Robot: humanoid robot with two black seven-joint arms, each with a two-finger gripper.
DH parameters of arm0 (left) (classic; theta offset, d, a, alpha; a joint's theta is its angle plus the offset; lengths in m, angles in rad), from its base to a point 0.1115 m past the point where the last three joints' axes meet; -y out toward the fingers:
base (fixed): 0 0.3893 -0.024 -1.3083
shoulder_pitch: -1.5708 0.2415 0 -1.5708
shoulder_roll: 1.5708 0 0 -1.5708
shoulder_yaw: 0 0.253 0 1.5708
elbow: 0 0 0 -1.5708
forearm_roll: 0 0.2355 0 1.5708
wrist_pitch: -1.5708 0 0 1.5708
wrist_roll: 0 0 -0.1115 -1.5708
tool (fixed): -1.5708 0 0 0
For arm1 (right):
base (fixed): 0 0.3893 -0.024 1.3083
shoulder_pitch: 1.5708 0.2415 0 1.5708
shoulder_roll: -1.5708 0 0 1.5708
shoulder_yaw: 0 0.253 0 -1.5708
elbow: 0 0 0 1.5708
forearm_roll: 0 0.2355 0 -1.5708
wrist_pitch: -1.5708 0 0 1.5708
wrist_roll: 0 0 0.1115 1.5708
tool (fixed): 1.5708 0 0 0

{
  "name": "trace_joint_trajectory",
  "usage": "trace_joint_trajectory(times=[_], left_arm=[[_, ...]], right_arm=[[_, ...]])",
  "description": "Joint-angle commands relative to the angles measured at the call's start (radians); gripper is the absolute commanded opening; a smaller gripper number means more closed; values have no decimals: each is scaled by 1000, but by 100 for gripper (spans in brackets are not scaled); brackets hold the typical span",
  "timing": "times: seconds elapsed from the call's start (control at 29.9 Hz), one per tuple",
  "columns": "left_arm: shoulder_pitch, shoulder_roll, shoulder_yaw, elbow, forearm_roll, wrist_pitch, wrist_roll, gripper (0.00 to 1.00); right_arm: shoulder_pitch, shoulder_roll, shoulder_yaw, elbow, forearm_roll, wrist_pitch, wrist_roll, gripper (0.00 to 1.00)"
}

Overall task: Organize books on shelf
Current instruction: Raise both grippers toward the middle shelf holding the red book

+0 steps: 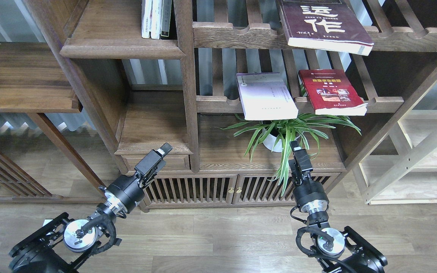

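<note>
**On the slatted racks, three books wait while both arms hang low**

At the upper left, the solid dark-brown shelf [121, 47] with the rounded front edge already carries a few pale volumes [156, 18] standing upright against its right post, which suggests this is where stray books are meant to go: upright, spines out, beside those already there.

Below it, the left claw [162, 148] points up and to the right in front of the small drawer unit, holding nothing. It is seen dark and side-on, and whether its fingers are apart or together cannot be told.

Further right, the lavender-white book [266, 96] lies flat on the lower slatted rack, its front edge overhanging the scalloped rail. That overhang likely gives a claw something to pinch. Just beside it, apart by a narrow gap, the red book [332, 93] lies the same way, also jutting past the rail. Above them, the maroon book [323, 24] rests flat on the upper rack, tilted and overhanging too.

The right claw [296, 146] rises among the leaves of the potted plant [283, 132], below the lavender-white book and clear of it, empty; its finger spacing cannot be made out either. No book appears moved yet, so the task seems at its start.
</note>
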Motion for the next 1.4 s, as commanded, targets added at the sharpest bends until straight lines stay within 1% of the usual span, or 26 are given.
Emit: trace_joint_trajectory(times=[0.0,0.2,0.27,0.33,0.43,0.53,0.6,0.67,0.8,1.04,1.14,1.2,1.37], left_arm=[[-3,21,26,-1,28,0,2,99],[-4,19,8,-3,83,0,2,99],[-1,-4,-23,-14,80,0,1,99],[8,-57,-76,-47,81,0,1,99],[35,-103,-133,-119,77,0,1,99],[136,-114,-163,-291,77,0,1,99],[189,-122,-173,-365,75,0,1,99],[217,-123,-186,-405,74,2,1,99],[238,-119,-221,-422,74,24,2,99],[286,-123,-232,-449,57,111,2,99],[278,-129,-233,-423,45,130,1,99],[264,-131,-230,-380,45,121,2,99],[162,-129,-227,-272,45,119,2,99]], right_arm=[[-22,0,-17,1,-13,0,0,100],[-9,0,-14,-13,-11,0,3,100],[-15,0,-19,-11,-11,0,3,100],[-15,0,-14,-5,-11,0,3,100],[-10,0,1,15,-10,0,3,100],[-15,0,27,56,-10,0,4,100],[-15,0,38,67,-8,0,4,100],[-16,0,43,72,-7,0,4,100],[-15,0,44,99,-5,0,6,100],[-16,0,64,104,-5,0,6,100],[-16,0,70,104,-5,0,6,100],[-16,0,70,102,-5,0,6,100],[-21,0,72,95,-5,0,4,100]])
